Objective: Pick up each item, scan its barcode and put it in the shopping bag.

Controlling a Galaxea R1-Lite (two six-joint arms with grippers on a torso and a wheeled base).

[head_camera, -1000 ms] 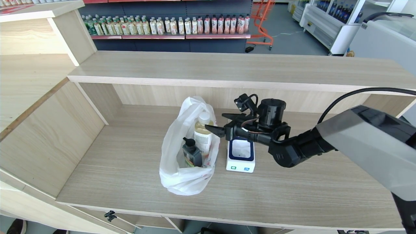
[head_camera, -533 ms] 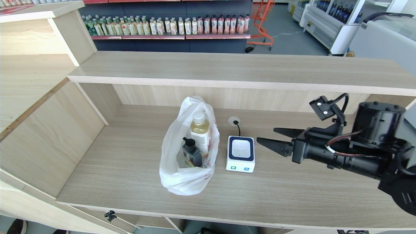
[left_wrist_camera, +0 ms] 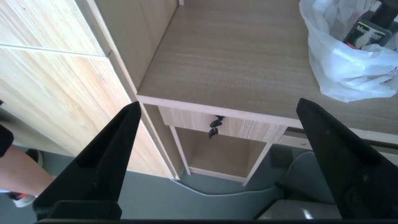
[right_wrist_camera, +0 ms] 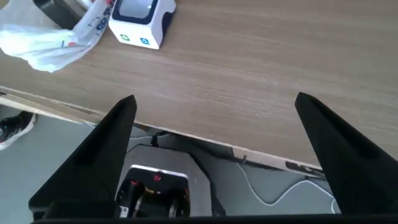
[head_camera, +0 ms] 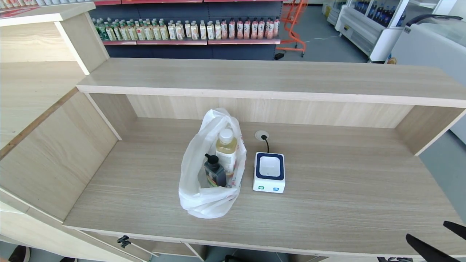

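Right gripper (head_camera: 426, 229): fingers spread wide, empty, at the near right edge of the counter (head_camera: 327, 203). Left gripper (left_wrist_camera: 217, 104): spread wide, empty, out in front of the counter's near edge, left of the shopping bag (head_camera: 204, 200). Scanner (head_camera: 269, 171): white, mid-counter, just right of the bag. Bag: white plastic, open, holding a yellow drink bottle (head_camera: 226, 149) and a dark pump bottle (head_camera: 214, 173).

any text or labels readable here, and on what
No text reads clearly.
Label on the dark pump bottle: too small.
Label on the tea bottle: too small.
Red print on the shopping bag: crumpled, unreadable.
Two front stickers on the scanner: too small.
Labels on the shelf bottles: too far off.
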